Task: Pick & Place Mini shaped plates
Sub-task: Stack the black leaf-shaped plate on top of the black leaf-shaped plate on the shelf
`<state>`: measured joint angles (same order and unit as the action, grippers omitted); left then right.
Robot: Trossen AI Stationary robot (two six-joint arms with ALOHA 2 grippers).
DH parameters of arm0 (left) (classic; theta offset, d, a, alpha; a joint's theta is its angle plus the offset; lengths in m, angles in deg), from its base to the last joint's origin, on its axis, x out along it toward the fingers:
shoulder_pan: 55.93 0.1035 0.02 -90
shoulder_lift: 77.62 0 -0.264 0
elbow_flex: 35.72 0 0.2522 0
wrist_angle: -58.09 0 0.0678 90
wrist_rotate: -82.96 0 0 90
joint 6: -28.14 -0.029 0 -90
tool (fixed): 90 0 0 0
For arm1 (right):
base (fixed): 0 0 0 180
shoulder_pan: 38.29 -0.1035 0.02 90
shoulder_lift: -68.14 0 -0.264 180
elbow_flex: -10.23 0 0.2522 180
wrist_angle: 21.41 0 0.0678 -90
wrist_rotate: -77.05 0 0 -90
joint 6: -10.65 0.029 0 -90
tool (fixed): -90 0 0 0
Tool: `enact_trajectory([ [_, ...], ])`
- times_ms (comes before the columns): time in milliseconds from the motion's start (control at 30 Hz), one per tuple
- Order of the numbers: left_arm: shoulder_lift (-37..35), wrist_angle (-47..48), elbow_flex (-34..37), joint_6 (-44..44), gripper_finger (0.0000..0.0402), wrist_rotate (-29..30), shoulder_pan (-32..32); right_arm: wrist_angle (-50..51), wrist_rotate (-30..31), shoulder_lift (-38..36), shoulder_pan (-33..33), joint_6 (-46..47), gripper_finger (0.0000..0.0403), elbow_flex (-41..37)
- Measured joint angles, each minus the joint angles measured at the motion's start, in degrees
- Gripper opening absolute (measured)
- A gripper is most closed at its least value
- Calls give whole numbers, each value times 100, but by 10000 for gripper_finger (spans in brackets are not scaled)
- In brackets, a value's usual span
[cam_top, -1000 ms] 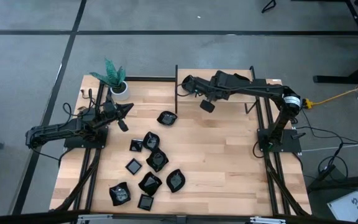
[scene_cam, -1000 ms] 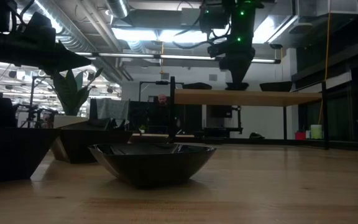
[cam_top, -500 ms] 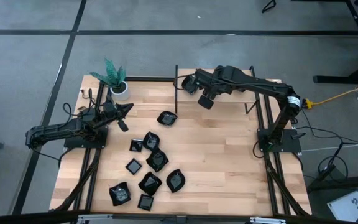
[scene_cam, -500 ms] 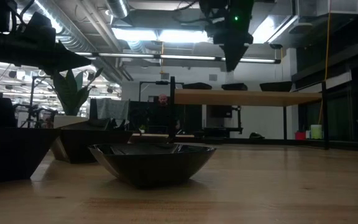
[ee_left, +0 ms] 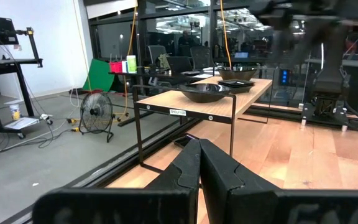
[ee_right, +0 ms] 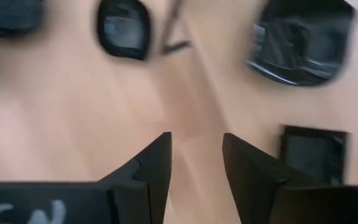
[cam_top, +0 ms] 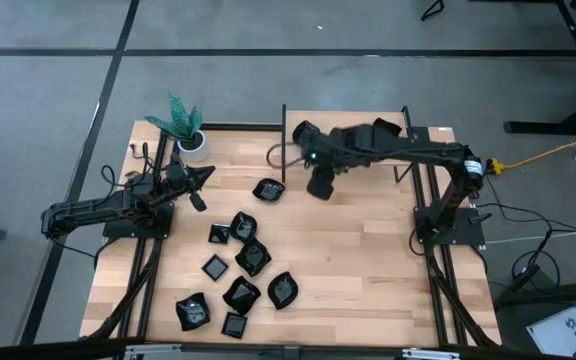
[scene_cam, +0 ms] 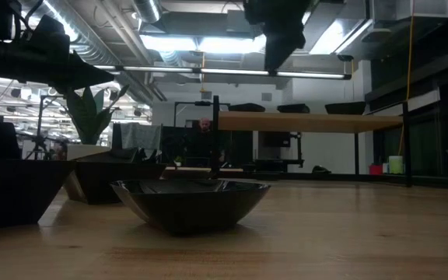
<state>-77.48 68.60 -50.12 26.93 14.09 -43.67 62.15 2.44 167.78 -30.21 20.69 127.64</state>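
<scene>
My left end effector [cam_top: 197, 190] rests parked just below the white pot with the green plant [cam_top: 190, 140], its fingers pressed together on nothing, as the left wrist view confirms. Right of and below the pot, the mini shaped plates [cam_top: 240, 262] lie scattered over the middle of the desk [cam_top: 368, 280], nine or so glossy black dishes running from beside the parked arm down toward the desk's near edge; one dish [cam_top: 268, 189] sits apart from the rest, nearest the pot's own level. Further right again, my right end effector [cam_top: 320, 184] hangs in the air just beside that lone dish, its fingers parted with bare wood showing between them in the right wrist view, so it carries nothing. Beyond it, farthest from the pot, a raised shelf [cam_top: 348, 125] along the back of the desk bears several dark dishes already, seen best in the left wrist view [ee_left: 205, 91]. I judge the step in hand to be the reach for the next plate, a delivery to the shelf apparently done. The next move calls for carrying on past the lone dish toward the plates nearer the desk's near edge, then setting one finger inside a plate's rim and one outside, and closing gently, since a glossy shallow dish is likely to slide or tip under a skewed pinch.
</scene>
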Motion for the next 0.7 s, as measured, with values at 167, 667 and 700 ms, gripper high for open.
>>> enact_trajectory([
  [167,0,1,0,0,4,0,0,-155,-2,0,-659,229,142,0],
  [667,0,1,0,0,4,-2,0,-1403,-3,319,-2479,197,142,0],
  [700,1,1,-1,0,4,0,0,-1543,-3,392,-2564,90,142,0],
])
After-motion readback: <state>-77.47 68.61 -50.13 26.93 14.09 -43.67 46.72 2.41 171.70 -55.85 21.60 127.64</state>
